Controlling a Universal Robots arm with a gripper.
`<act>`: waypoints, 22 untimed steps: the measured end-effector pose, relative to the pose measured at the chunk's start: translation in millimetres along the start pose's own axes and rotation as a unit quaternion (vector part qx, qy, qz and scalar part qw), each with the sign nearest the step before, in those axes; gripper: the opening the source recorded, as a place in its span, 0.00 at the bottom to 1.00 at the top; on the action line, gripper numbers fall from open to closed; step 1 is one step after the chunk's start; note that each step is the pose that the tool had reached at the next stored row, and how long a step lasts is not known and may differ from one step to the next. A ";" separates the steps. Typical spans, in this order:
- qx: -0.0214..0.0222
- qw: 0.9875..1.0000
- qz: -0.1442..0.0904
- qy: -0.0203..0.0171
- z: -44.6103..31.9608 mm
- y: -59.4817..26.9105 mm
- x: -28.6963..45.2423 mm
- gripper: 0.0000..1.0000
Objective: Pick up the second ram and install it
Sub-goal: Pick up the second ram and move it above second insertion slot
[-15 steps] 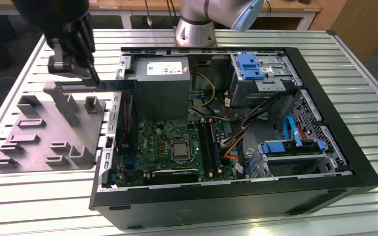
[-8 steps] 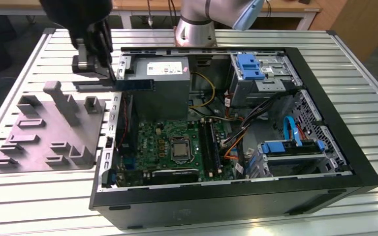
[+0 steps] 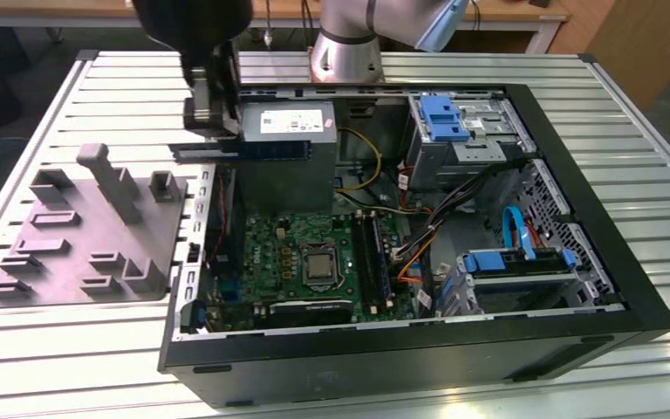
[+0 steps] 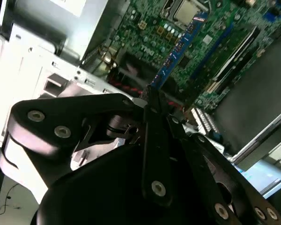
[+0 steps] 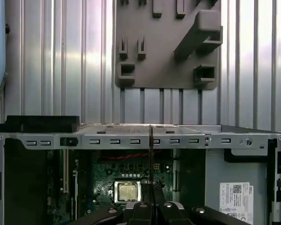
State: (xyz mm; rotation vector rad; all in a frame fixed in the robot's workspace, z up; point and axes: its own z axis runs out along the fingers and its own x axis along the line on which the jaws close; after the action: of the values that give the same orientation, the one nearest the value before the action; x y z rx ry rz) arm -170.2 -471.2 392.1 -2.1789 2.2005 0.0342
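My gripper point(image 3: 212, 140) hangs above the open computer case's wall on the exterior view's left, shut on the second ram point(image 3: 248, 150). The stick is dark blue-green and lies level in the air, pointing over the case. In the second wrist view the ram point(image 4: 179, 47) reaches out from the closed black fingers point(image 4: 152, 105) above the motherboard. The first wrist view shows the ram point(image 5: 151, 150) edge-on as a thin line rising from the gripper point(image 5: 151, 205). The black memory slots point(image 3: 370, 249) lie beside the processor socket point(image 3: 317, 262), lower and further toward the exterior view's right.
The case point(image 3: 428, 358) lies open on a slatted metal table point(image 3: 67, 358). Inside are a grey power supply point(image 3: 289, 148), drive cages with blue latches point(image 3: 442, 118) and loose cables point(image 3: 422, 244). A grey plastic block with posts point(image 3: 79, 231) stands beside the case.
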 end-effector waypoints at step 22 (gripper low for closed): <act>-0.001 1.000 0.000 0.000 1.4 -94.6 0.8 0.11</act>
State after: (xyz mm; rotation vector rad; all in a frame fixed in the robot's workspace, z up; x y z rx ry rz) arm -75.6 -472.9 392.1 -2.1795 2.2014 0.0359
